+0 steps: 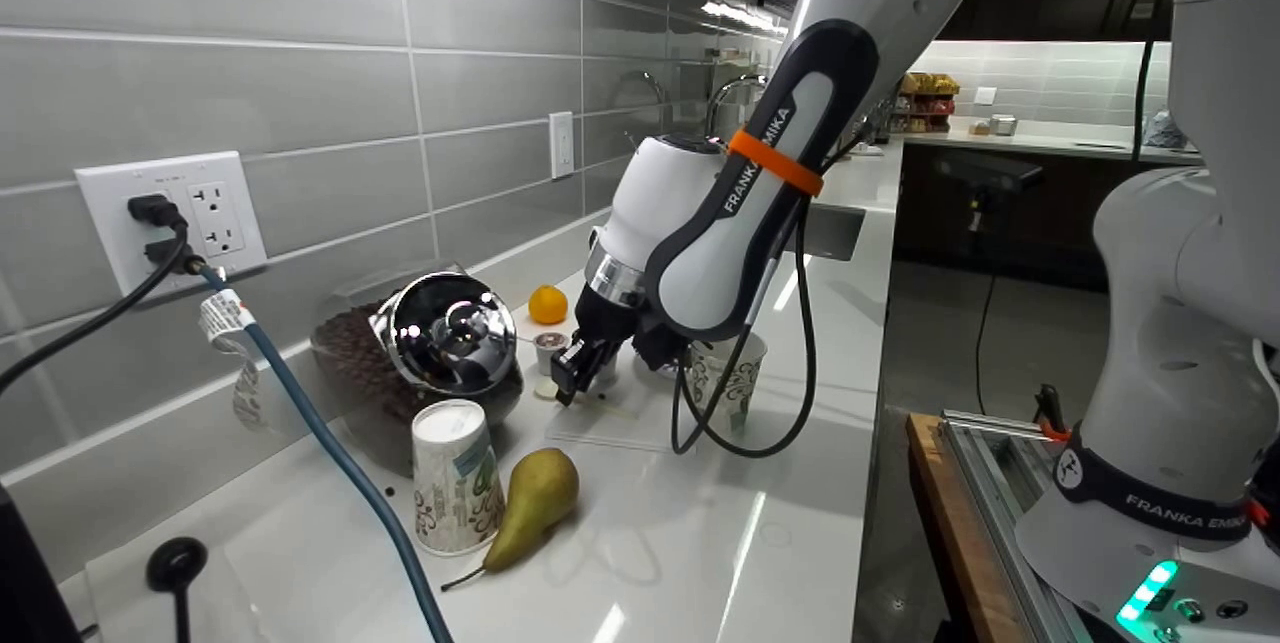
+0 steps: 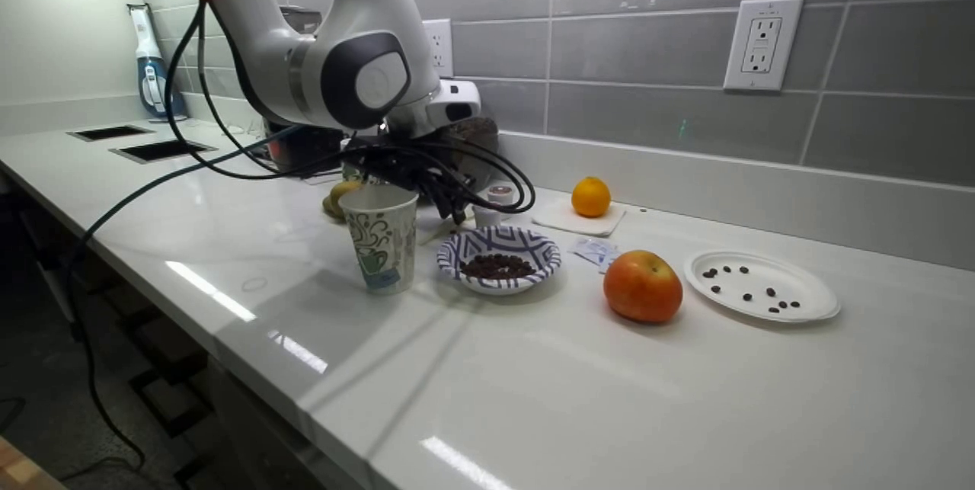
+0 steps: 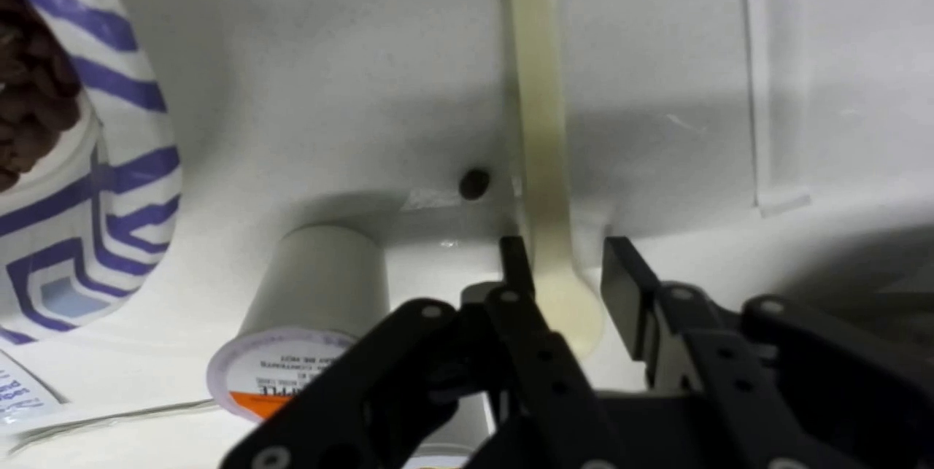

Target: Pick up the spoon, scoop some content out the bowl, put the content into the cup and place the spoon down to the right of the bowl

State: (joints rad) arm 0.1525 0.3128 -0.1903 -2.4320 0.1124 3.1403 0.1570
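Observation:
A pale wooden spoon (image 3: 541,104) lies flat in the wrist view, its round head toward the gripper base. My gripper (image 3: 563,257) is open, one finger on each side of the spoon near where handle meets head, and a gap shows on the right. In the exterior views the gripper (image 1: 570,385) hangs low over the counter by the bowl. That bowl (image 2: 545,246), patterned blue and white, holds dark beans; its rim (image 3: 128,90) edges into the wrist view on the left. Beside it stands the upright patterned paper cup (image 2: 383,235), partly behind cables in an exterior view.
Small white pods (image 3: 314,287) stand close to the left finger. An overturned paper cup (image 1: 455,483), a pear (image 1: 540,498) and a jar with shiny lid (image 1: 450,333) sit nearby. Orange (image 2: 591,196), apple (image 2: 644,286) and white plate (image 2: 807,284) lie farther along. Arm cables (image 2: 525,189) droop near the bowl.

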